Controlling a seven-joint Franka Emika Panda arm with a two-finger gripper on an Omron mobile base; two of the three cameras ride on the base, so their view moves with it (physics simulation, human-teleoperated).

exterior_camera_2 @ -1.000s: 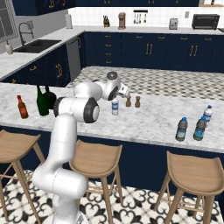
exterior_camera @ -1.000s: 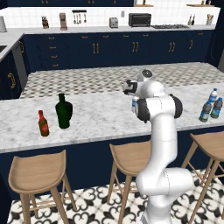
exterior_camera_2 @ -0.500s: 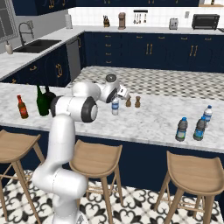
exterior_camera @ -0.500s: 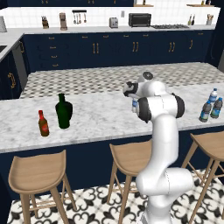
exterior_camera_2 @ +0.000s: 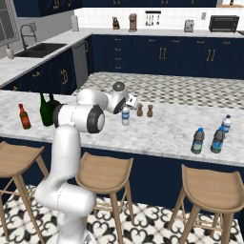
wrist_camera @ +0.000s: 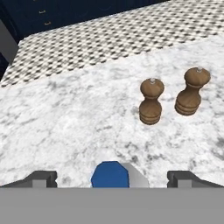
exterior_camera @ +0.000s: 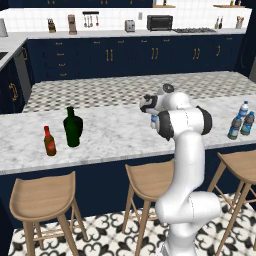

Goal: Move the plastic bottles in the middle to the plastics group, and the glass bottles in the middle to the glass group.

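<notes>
One small clear plastic bottle (exterior_camera_2: 125,116) with a blue label stands in the middle of the marble counter, partly hidden by my arm in the left base view (exterior_camera: 154,121). My gripper (wrist_camera: 111,180) hovers right above it, open. The bottle's blue cap (wrist_camera: 110,174) lies between the two fingertips (wrist_camera: 41,178). The plastics group (exterior_camera_2: 218,139) of similar bottles stands at the right end. At the left end are a small brown red-capped bottle (exterior_camera_2: 23,116) and two dark green bottles close together (exterior_camera_2: 45,110), the glass group.
Two brown pepper shakers (wrist_camera: 151,102) (wrist_camera: 191,92) stand just beyond the bottle, on the far side of my gripper. Wooden stools (exterior_camera_2: 105,174) line the counter's near edge. A checkered tile floor lies behind the marble.
</notes>
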